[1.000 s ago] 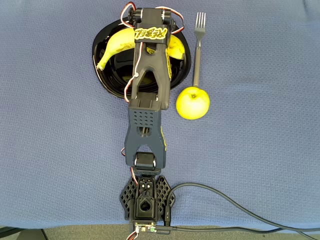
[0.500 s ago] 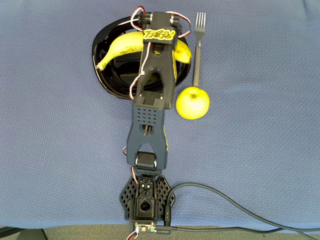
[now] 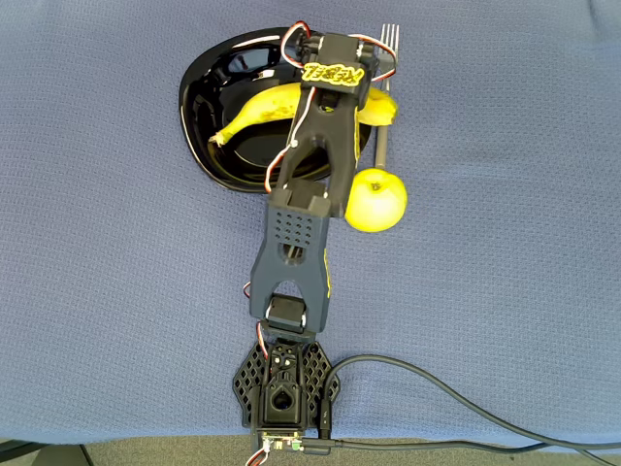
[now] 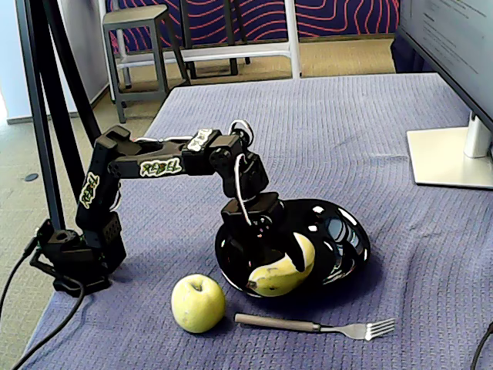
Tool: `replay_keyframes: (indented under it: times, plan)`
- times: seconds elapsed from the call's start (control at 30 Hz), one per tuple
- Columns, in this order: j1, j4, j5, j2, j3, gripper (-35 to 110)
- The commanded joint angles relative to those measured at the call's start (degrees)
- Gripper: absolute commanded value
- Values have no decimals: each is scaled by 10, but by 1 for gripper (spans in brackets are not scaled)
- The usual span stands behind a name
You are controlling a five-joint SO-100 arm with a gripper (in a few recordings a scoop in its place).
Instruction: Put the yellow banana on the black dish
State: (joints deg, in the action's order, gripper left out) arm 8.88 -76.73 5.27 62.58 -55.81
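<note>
- Right now my gripper (image 4: 286, 258) is opening around the yellow banana (image 3: 275, 105), near its blunt end; in the fixed view the dark fingers (image 4: 295, 248) wrap over the fruit's upper side.
- The banana lies across the black dish (image 3: 209, 92); in the overhead view its stem end points down-left into the round well, while the blunt end reaches past the dish's right rim, over the fork (image 3: 382, 136).
- In the fixed view that blunt end hangs at the near rim, apparently off the cloth; whether the stem end touches the well I cannot tell.
- The step in hand, as I judge it, is the placing — the fruit is over the dish but not centred in it.
- To do it well I should bring the blunt end back toward the middle of the well, so the whole curve lies inside the rim; then lower until the banana rests, and only then open fully.
- Letting go as it stands would risk the blunt end tipping over the rim onto the fork or toward the apple (image 3: 375, 200) — both lie just beside the dish.
- On the blue cloth (image 3: 505, 252) nothing else is close enough to matter.
</note>
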Motion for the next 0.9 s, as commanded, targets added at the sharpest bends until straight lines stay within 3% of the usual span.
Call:
replay_keyframes:
  times: [0.0,0.23,0.43,0.87]
  plan:
    - [22,22,-11,7,-4,20]
    - [27,73,-25,20,-53,27]
    - [-7,31,3,68,-59,27]
    - [-22,-68,35,163,-95,12]
